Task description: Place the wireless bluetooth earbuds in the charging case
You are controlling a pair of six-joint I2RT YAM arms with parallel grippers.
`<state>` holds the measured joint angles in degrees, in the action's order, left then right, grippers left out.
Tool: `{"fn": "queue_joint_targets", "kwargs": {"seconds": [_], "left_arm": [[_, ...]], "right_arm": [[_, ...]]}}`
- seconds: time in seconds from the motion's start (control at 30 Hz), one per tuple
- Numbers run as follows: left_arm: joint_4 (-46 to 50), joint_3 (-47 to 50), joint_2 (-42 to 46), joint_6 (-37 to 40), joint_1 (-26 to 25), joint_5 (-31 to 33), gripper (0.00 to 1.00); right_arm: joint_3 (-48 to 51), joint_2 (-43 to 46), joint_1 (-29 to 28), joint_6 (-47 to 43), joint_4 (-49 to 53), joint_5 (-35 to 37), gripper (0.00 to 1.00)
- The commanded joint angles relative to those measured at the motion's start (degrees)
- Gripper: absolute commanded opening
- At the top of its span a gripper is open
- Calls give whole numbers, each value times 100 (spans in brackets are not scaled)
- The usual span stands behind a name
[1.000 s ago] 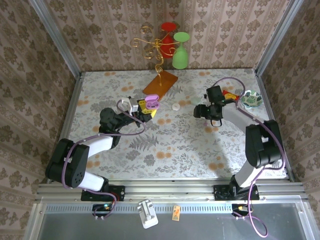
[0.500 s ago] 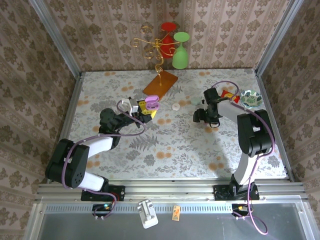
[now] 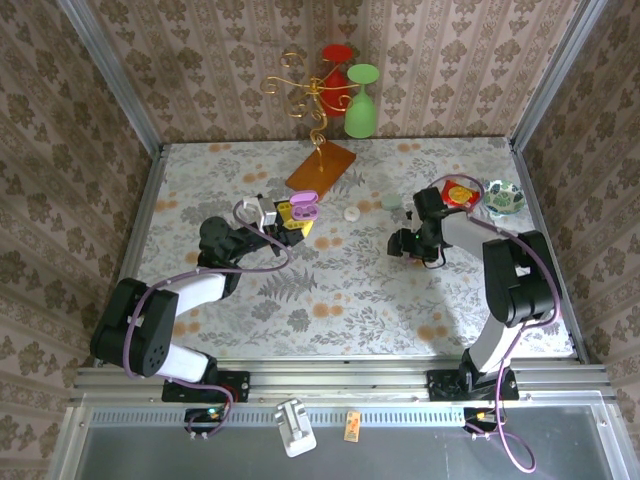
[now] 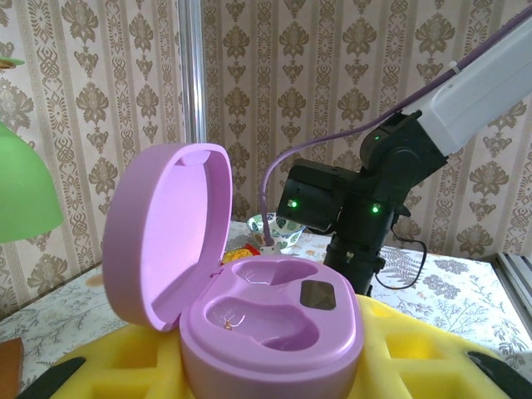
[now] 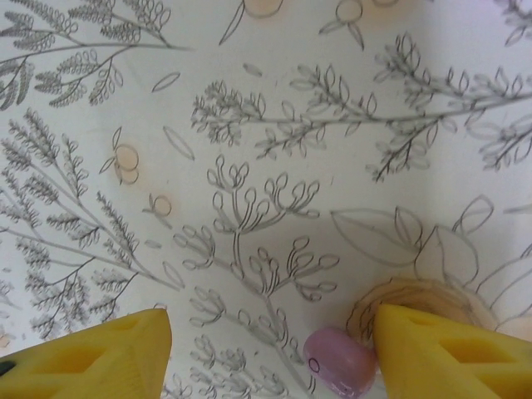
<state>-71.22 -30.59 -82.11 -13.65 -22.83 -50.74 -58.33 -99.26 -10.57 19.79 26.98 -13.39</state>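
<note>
Down on the table [image 5: 249,125], my right gripper [image 5: 268,337] stands apart around the off-centre earbud [image 5: 339,371]; closing may flick it away. My left gripper [image 4: 266,362] clamps the charging case [image 4: 266,316]

Top camera overlooks the table [image 3: 350,300]; left wrist camera faces right arm [image 4: 465,83].

The table [image 3: 330,290] has a pale top printed with leaves and orange blossoms. An orange board [image 3: 322,167] lies toward the back. Just in front and right of the board sits a small white round piece [image 3: 352,212]; farther right of the board lie a pale green piece [image 3: 392,202], a red packet [image 3: 461,191] and a patterned bowl [image 3: 503,197]. A small lilac bud [image 5: 339,371] rests on the print
</note>
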Motion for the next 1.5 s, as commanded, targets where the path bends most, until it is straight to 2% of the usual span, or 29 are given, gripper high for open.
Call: {"fn": "queue_joint_targets", "kwargs": {"seconds": [0.0,0.23,0.5,0.63,0.8,1.0,1.17,1.37,1.47], "left_arm": [[-217,27,160,3,-28,-68,21],[-221,-69,64,-4,-55,-108,21],[-226,-127,15,-10,-81,-115,21],[-226,-140,-28,-14,-90,-114,21],[-242,-150,-41,-29,-99,-115,21],[-232,-45,87,-12,-83,-64,21],[-230,-15,90,-15,-80,-51,21],[-234,-52,39,-2,-75,-67,21],[-232,-56,28,-14,-73,-73,21]], "right_arm": [[169,185,3,207,210,-381,67],[316,118,2,56,169,60,76],[187,73,6,15,298,15,73],[173,221,20,-144,125,142,75],[-310,-199,147,-325,231,113,78],[-638,-349,340,-522,331,-13,78],[-657,-350,471,-606,624,-148,74],[-238,-257,521,-356,505,-560,74],[36,-172,514,-164,259,-1004,72]]}}
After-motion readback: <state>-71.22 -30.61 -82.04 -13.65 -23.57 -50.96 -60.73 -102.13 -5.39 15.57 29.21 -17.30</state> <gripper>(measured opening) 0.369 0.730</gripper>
